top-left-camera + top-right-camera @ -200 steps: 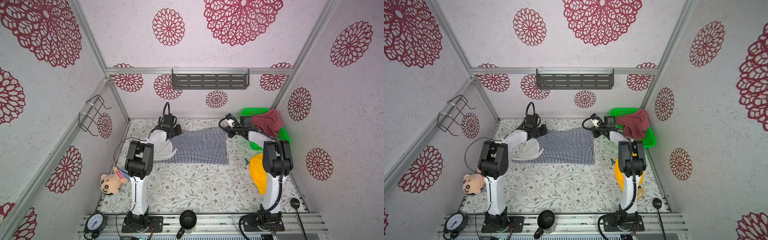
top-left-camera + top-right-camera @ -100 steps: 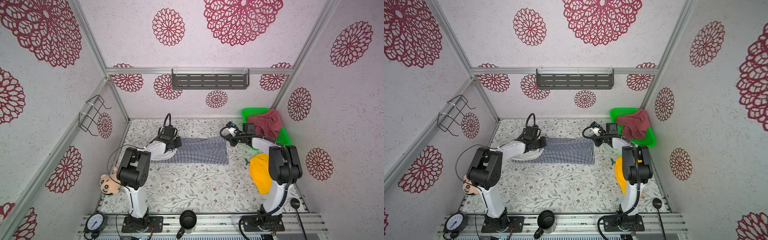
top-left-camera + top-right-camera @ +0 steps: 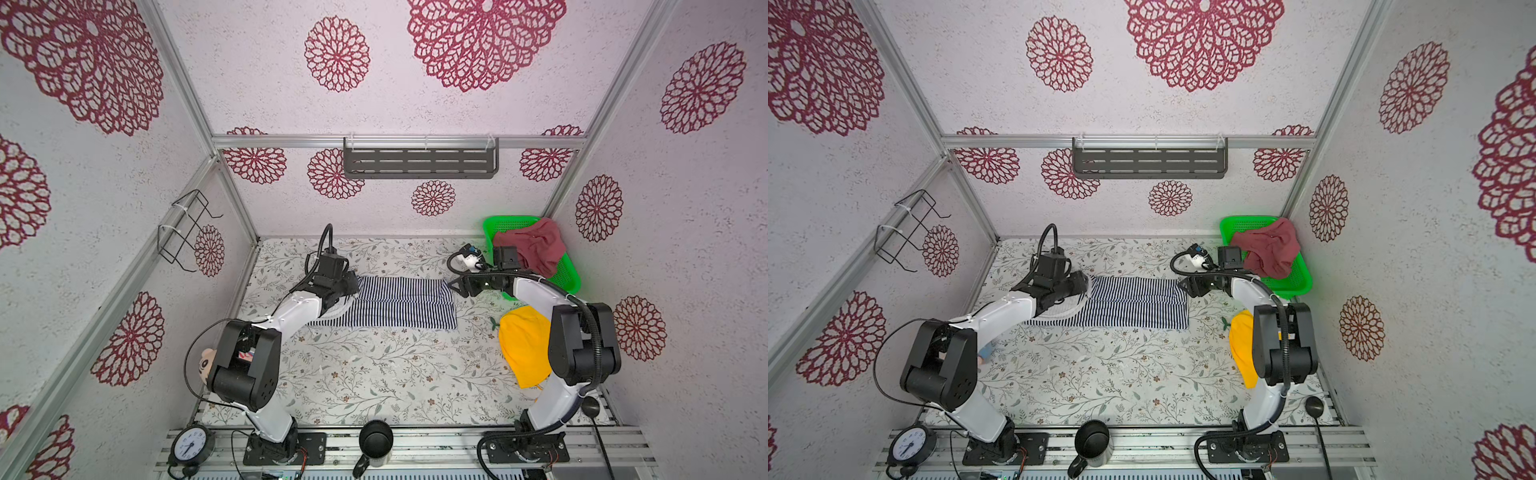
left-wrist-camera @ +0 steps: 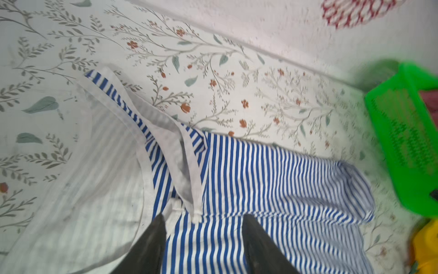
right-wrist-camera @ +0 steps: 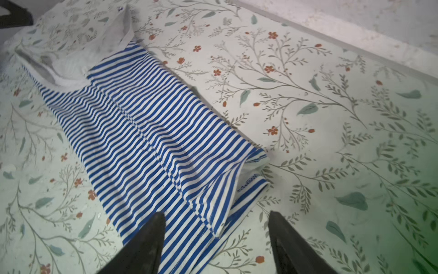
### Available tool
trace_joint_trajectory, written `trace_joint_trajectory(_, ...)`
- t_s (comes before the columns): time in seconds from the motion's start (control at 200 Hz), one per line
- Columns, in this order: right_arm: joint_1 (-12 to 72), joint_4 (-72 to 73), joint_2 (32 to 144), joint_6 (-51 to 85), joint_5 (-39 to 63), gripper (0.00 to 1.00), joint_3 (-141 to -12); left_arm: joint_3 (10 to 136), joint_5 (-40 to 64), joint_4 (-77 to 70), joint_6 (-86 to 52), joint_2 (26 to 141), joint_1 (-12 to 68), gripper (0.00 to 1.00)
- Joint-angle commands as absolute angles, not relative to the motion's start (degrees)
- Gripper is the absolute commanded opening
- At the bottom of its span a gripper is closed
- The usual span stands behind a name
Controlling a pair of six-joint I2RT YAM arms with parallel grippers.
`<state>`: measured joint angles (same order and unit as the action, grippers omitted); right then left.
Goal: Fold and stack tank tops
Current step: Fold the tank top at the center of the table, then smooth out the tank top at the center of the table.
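Landmark = striped top [image 3: 403,303]; everything is placed off it.

- Nearest, well in front of it on the front rail: clock [image 3: 190,446] off to the left, black mug [image 3: 375,440] roughly in line with its middle.
- Plush toy [image 3: 206,363]: front-left of it, mostly hidden behind the left arm's elbow.
- Yellow cloth [image 3: 521,345]: front-right of it, apart from it, partly behind the right arm.
- Striped top itself: flat on the worktop [image 3: 374,374], folded into a long strip running left-right, with one folded layer on top along its length. White-trimmed strap end points left, hem end points right.
- Left gripper [image 4: 203,215]: over the strap end. Fingers [image 4: 147,249] spread; stripes and a white strap show in the gap, nothing pinched. Can't tell if the tips touch cloth.
- Right gripper [image 5: 216,213]: at the hem end, far corner. Fingers [image 5: 142,249] spread, holding nothing. The hem corner lies between and just past the tips, its layers gaping a bit.
- Red top [image 3: 532,249]: beyond and right of the striped top, apart from it. It's bunched and unfolded in the green basket [image 3: 503,224], spilling over the rim.
- Farthest, behind it on the back wall: grey slotted shelf [image 3: 419,163]. Wire rack [image 3: 187,228] on the left wall.
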<state>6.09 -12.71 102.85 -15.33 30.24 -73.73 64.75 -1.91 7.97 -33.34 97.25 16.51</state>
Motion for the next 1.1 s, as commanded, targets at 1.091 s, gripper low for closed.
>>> trace_joint_trajectory(1.091,14.3,-14.7,117.7,26.3,-3.2,0.38,-80.8,74.7,3.0,6.3,-48.4,123.1,11.0,0.31)
